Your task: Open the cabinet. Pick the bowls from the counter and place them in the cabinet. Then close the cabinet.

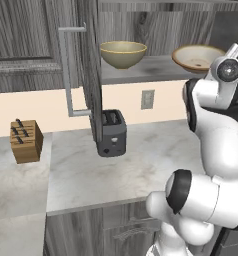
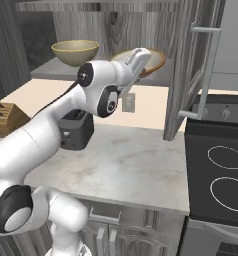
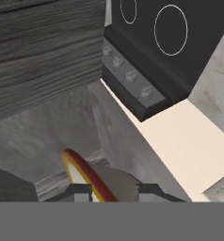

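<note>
Both cabinet (image 1: 91,75) doors swung wide, leaving the grey shelf (image 1: 156,67) free to load from the front. Deep olive bowl (image 1: 123,54) upright toward the shelf's left end, just behind its front edge, well apart from everything else, so apparently already delivered. Shallow tan-rimmed bowl (image 1: 197,57) at the shelf's right end, by the right-hand door (image 2: 183,75), with the gripper (image 3: 113,192) closed narrowly on its rim: in the hand view the rim (image 3: 83,175) runs up edge-on between the two fingertips (image 3: 80,193). Pinched by the rim probably because a wide, shallow dish offers no other hold for narrow jaws. Unclear whether the bowl's base already sits flat on the shelf or hangs just above it; seen from the left it looks tilted, its front rim tipped down. Arm reached high and forward, wrist just at the shelf's front edge. Counter (image 1: 131,165) below bearing a toaster (image 1: 111,133) near the back edge and a knife block (image 1: 26,141) at its left. Likely step: releasing the second bowl, then both doors left to close.
</note>
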You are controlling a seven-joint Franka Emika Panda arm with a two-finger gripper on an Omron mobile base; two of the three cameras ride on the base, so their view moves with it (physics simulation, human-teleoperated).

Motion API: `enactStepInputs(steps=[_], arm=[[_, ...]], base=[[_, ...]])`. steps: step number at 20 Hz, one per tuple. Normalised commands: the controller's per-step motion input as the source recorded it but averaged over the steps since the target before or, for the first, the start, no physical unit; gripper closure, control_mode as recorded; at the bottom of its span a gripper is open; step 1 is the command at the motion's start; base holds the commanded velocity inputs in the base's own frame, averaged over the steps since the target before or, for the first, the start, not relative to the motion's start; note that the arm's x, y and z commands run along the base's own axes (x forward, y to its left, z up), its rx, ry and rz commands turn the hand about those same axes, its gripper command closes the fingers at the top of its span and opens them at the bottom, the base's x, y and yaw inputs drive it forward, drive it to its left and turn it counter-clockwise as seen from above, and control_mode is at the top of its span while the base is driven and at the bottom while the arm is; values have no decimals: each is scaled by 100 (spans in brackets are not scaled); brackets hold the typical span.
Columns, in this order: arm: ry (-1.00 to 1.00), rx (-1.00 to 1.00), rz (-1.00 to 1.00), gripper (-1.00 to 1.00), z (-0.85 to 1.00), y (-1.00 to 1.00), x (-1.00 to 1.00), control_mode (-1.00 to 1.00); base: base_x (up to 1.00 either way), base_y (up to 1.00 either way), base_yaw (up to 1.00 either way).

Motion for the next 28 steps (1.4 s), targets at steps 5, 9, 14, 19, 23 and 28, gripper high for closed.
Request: enactStepInputs(steps=[5, 9, 14, 19, 23, 28], arm=[[1, 0, 0, 100, -14, 0, 35, -100], [1, 0, 0, 100, 0, -4, 46, -100], [4, 1, 0, 100, 0, -16, 55, -100], [4, 1, 0, 100, -1, -15, 46, -100], [2, 0, 0, 100, -3, -10, 46, -100], [1, 0, 0, 100, -8, -5, 48, -100]], base=[[0, 0, 0], [0, 0, 0], [0, 0, 0], [0, 0, 0], [0, 0, 0], [0, 0, 0]])
